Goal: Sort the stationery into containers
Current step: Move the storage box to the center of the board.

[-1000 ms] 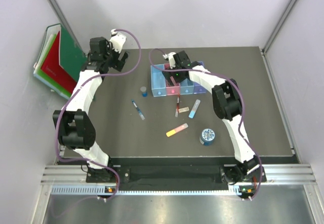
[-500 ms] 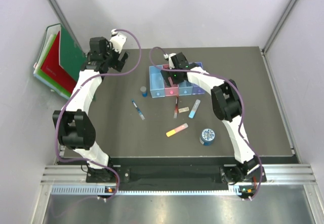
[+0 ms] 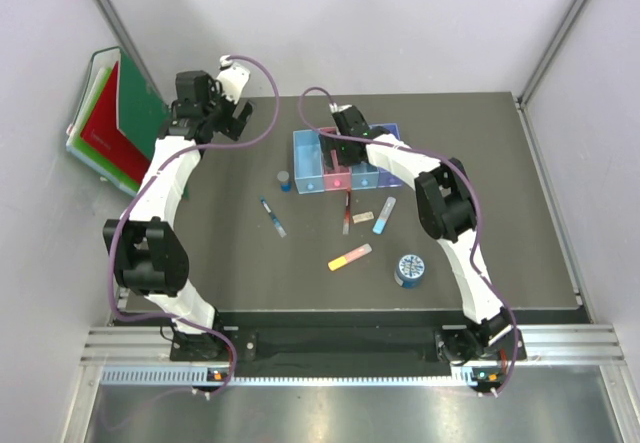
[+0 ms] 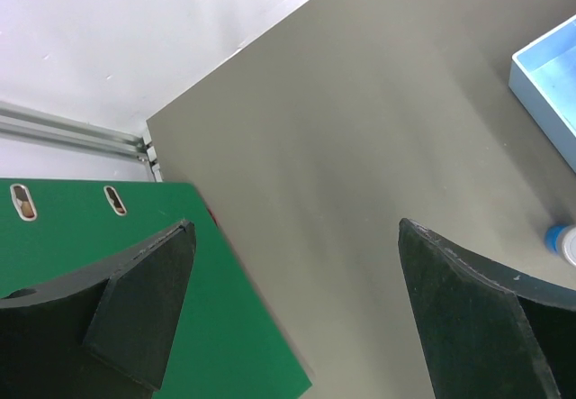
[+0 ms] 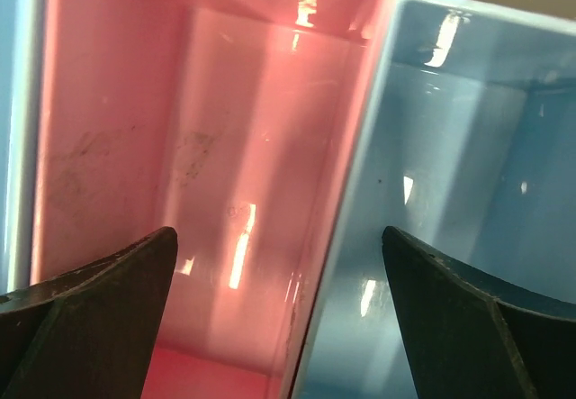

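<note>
The containers (image 3: 308,153) are a row of joined bins in light blue, pink (image 5: 207,138), blue (image 5: 459,174) and violet, at the table's middle back. My right gripper (image 3: 338,155) hangs open just above them (image 5: 279,232), straddling the wall between the pink and blue bins, holding nothing. Loose on the table lie the grey-capped bottle (image 3: 284,180), blue pen (image 3: 272,216), red-black pen (image 3: 347,213), eraser (image 3: 364,216), light-blue stick (image 3: 384,215), yellow-pink stick (image 3: 349,257) and round tin (image 3: 409,269). My left gripper (image 3: 232,121) is open and empty (image 4: 295,228) at the back left.
Green (image 4: 81,228) and red folders (image 3: 110,128) lean against the left wall beside the table's back left corner. The table's back edge (image 4: 252,43) runs just beyond the left gripper. The light-blue bin's corner (image 4: 549,66) and the bottle (image 4: 562,240) show at the left wrist view's right.
The row of bins has slid slightly left, and my right gripper has shifted left with it. The left arm has barely moved.
</note>
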Controlling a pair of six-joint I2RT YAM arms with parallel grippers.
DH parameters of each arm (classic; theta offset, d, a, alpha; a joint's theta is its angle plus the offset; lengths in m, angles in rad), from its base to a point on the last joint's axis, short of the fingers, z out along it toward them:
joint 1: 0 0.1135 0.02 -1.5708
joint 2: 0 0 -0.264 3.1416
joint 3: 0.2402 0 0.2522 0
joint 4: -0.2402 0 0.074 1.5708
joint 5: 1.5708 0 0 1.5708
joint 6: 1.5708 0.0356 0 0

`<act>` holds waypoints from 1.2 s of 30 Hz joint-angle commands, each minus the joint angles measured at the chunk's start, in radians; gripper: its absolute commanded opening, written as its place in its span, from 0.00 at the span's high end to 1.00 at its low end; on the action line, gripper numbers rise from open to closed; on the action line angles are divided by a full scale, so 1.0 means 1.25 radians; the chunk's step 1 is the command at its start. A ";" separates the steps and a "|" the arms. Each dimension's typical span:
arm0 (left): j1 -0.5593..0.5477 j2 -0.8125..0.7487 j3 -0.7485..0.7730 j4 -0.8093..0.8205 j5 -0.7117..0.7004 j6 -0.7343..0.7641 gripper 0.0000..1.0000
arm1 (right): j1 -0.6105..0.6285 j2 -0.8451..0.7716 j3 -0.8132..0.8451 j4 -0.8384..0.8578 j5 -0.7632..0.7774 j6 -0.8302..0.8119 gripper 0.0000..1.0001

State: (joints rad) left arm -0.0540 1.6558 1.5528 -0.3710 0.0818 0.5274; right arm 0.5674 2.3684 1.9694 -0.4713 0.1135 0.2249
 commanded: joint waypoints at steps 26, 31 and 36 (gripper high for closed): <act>0.003 0.057 0.083 -0.015 0.020 0.001 0.01 | -0.012 -0.040 -0.057 -0.149 0.191 0.296 0.09; 0.003 0.062 0.084 -0.015 0.033 -0.010 0.01 | -0.011 -0.054 -0.075 -0.169 0.187 0.343 0.09; 0.001 0.061 0.088 -0.015 0.045 -0.011 0.01 | -0.011 -0.055 -0.067 -0.180 0.195 0.376 0.09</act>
State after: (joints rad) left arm -0.0540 1.7306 1.6176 -0.4057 0.1055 0.5251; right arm 0.5629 2.3199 1.9087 -0.5953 0.3470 0.6132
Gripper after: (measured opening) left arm 0.990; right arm 0.908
